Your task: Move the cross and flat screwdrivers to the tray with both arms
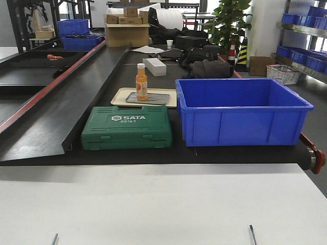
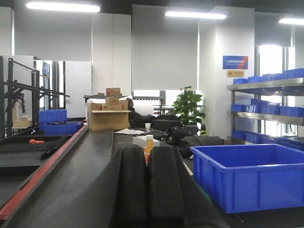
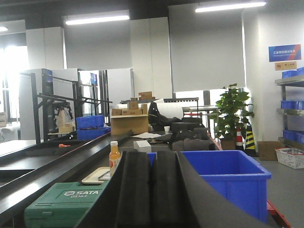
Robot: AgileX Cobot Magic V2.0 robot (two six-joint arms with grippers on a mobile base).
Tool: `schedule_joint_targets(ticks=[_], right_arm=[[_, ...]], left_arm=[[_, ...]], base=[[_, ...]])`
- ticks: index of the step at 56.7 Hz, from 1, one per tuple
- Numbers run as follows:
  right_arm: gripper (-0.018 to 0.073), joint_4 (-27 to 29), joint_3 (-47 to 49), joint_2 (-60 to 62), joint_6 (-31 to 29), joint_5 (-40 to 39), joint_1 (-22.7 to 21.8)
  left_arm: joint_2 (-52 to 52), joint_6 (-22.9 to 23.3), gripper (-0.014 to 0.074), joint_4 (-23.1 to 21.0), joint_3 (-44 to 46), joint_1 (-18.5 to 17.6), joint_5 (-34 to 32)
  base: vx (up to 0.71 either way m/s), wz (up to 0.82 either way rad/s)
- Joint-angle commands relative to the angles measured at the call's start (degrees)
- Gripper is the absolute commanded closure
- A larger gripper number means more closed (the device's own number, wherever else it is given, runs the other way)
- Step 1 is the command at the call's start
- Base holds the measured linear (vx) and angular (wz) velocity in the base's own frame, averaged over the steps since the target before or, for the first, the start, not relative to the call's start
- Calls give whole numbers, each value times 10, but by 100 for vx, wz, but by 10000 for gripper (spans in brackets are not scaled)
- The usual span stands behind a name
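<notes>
The cross and flat screwdrivers are out of view except for their tips. The grey metal tray (image 1: 148,98) lies on a cream tray (image 1: 118,95), and an orange bottle (image 1: 141,81) stands on its left end. In the left wrist view my left gripper (image 2: 146,153) points along the belt, its black pads pressed together on nothing, with the bottle (image 2: 149,142) showing just beyond the tips. My right gripper (image 3: 151,157) is likewise shut and empty. It faces the blue bin (image 3: 228,178), with the bottle (image 3: 114,157) and cream tray (image 3: 94,176) to its left.
A closed green SATA case (image 1: 126,127) lies at the belt's front, left of a deep blue bin (image 1: 240,109). A white table (image 1: 153,204) fills the foreground, where two thin dark tips (image 1: 252,235) poke in at the bottom edge. A white box (image 1: 154,66) and black bags (image 1: 207,64) sit farther back.
</notes>
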State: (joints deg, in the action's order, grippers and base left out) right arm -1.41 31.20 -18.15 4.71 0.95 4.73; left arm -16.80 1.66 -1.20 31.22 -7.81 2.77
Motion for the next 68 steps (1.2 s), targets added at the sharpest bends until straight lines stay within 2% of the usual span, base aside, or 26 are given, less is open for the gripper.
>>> schedule_joint_targets(ticks=[1,7,12,22,28,34,42,49,53,58,61,68], right_arm=[[567,1,81,-108,-6,-25,-3],[567,2,123,-189,-6,-18,-3],[567,2,131,-231,-6,-9,-3],[552,2,131,-278,-6,14,-3],[494,2,131,-278,-6,24,-3],[374,2,131,-278,-6,38,-3],[116,4,131,-279,-4,52,-3],[-58,4,131,-279,-4,30,-3],[-108,4,131,-279,-4,20,-3],[-118,8,133,-280,3,22,-3],[-107,8,151,-292,10,67,-3],[-58,-1,253,-375,9,258,-3]], left_arm=[[-110,-8,594,-6,94,0,1],[-199,-8,594,-6,149,0,24],[-252,-8,594,-6,160,0,58],[-316,-8,580,-6,160,0,81],[-332,-8,528,-6,160,-2,80],[-332,-8,433,-7,160,-3,85],[-332,-8,258,-7,160,-3,88],[-332,-8,113,-7,160,-3,93],[-332,-8,67,-7,160,-3,101],[-332,-8,53,-7,160,-2,104],[-332,-8,55,-7,160,-2,104],[-332,-8,59,-7,160,-2,104]], base=[[0,0],[0,0],[0,0],[0,0],[0,0],[0,0],[0,0],[0,0],[0,0],[0,0],[0,0],[0,0]])
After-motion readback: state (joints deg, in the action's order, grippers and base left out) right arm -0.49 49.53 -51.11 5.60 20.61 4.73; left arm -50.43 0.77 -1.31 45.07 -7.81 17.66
